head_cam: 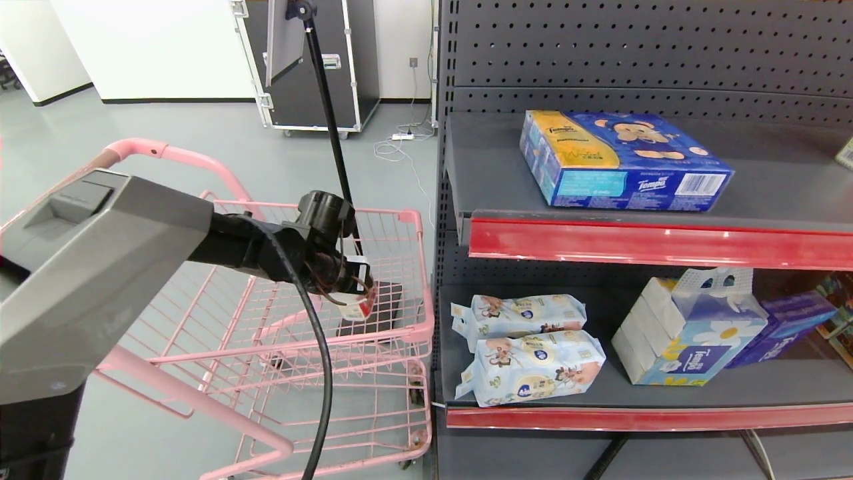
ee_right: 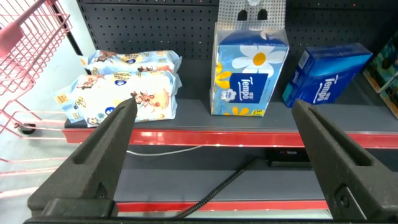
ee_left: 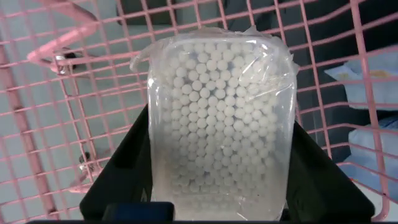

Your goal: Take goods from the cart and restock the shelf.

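Note:
My left gripper (head_cam: 353, 287) hangs inside the pink cart (head_cam: 400, 217), near the end that faces the shelf. It is shut on a clear plastic box of cotton swabs (ee_left: 221, 93), which stands upright between its black fingers (ee_left: 118, 180). In the head view the box (head_cam: 356, 307) shows just below the gripper. My right gripper (ee_right: 214, 102) is open with nothing between its fingers, low in front of the lower shelf (ee_right: 249, 137). The upper shelf (head_cam: 653, 243) and lower shelf (head_cam: 640, 419) both have red front edges.
A blue tissue box (head_cam: 620, 160) lies on the upper shelf. The lower shelf holds two wipe packs (head_cam: 526, 353), a tissue pack (head_cam: 693, 333) and a blue pack (head_cam: 786, 323). A dark stand base lies on the floor beyond the cart. A black stand pole (head_cam: 326, 100) rises from it.

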Motion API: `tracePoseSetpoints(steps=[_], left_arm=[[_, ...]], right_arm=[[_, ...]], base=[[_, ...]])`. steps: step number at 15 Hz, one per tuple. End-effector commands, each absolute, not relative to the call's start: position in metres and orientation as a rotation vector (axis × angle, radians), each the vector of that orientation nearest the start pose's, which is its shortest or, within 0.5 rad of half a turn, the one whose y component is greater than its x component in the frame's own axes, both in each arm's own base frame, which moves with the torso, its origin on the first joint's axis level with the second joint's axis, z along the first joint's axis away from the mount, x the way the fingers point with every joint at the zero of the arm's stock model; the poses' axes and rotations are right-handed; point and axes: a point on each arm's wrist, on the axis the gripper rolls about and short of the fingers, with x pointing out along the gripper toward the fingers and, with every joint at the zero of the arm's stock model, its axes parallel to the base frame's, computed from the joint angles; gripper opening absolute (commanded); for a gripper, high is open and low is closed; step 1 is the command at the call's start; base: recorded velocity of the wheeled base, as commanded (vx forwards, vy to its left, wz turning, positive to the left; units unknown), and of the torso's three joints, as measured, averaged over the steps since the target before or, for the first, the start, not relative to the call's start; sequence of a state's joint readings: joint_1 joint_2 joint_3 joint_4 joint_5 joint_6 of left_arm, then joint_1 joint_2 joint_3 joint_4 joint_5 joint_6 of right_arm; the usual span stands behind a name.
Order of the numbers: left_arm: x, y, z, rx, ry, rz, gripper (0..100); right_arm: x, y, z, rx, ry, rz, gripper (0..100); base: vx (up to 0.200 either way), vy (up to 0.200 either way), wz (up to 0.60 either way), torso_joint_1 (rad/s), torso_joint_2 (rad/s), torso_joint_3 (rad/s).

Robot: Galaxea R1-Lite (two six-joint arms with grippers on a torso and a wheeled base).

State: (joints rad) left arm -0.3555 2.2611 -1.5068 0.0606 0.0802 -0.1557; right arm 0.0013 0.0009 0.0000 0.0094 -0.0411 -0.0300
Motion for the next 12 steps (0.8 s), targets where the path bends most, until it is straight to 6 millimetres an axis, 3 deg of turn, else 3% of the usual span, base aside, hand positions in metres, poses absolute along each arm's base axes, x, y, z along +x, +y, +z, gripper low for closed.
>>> tracePoseSetpoints(steps=[1, 3, 7, 9, 10, 11, 12], left_arm=[[0.403, -0.127, 0.151, -0.015, 0.687, -0.169, 0], [0.388, -0.112, 0.182, -0.037, 0.626, -0.154, 0], [0.318, -0.080, 0.256, -0.082, 0.461, -0.153, 0], [0.268, -0.057, 0.281, -0.103, 0.385, -0.134, 0], [0.253, -0.050, 0.284, -0.108, 0.370, -0.123, 0], [0.223, -0.038, 0.285, -0.117, 0.345, -0.107, 0], [0.174, -0.024, 0.282, -0.130, 0.304, -0.099, 0]], right_arm=[[-0.023, -0.001, 0.075, -0.031, 0.011, -0.040, 100], [-0.023, -0.001, 0.075, -0.031, 0.011, -0.040, 100], [-0.023, -0.001, 0.075, -0.031, 0.011, -0.040, 100], [-0.023, -0.001, 0.075, -0.031, 0.011, -0.041, 100], [-0.023, -0.001, 0.075, -0.031, 0.011, -0.040, 100], [-0.023, -0.001, 0.075, -0.031, 0.011, -0.040, 100], [-0.023, -0.001, 0.075, -0.031, 0.011, -0.040, 100]], base=[[0.000, 0.000, 0.00, 0.000, 0.00, 0.000], [0.000, 0.000, 0.00, 0.000, 0.00, 0.000], [0.000, 0.000, 0.00, 0.000, 0.00, 0.000], [0.000, 0.000, 0.00, 0.000, 0.00, 0.000], [0.000, 0.000, 0.00, 0.000, 0.00, 0.000], [0.000, 0.000, 0.00, 0.000, 0.00, 0.000], [0.000, 0.000, 0.00, 0.000, 0.00, 0.000]])
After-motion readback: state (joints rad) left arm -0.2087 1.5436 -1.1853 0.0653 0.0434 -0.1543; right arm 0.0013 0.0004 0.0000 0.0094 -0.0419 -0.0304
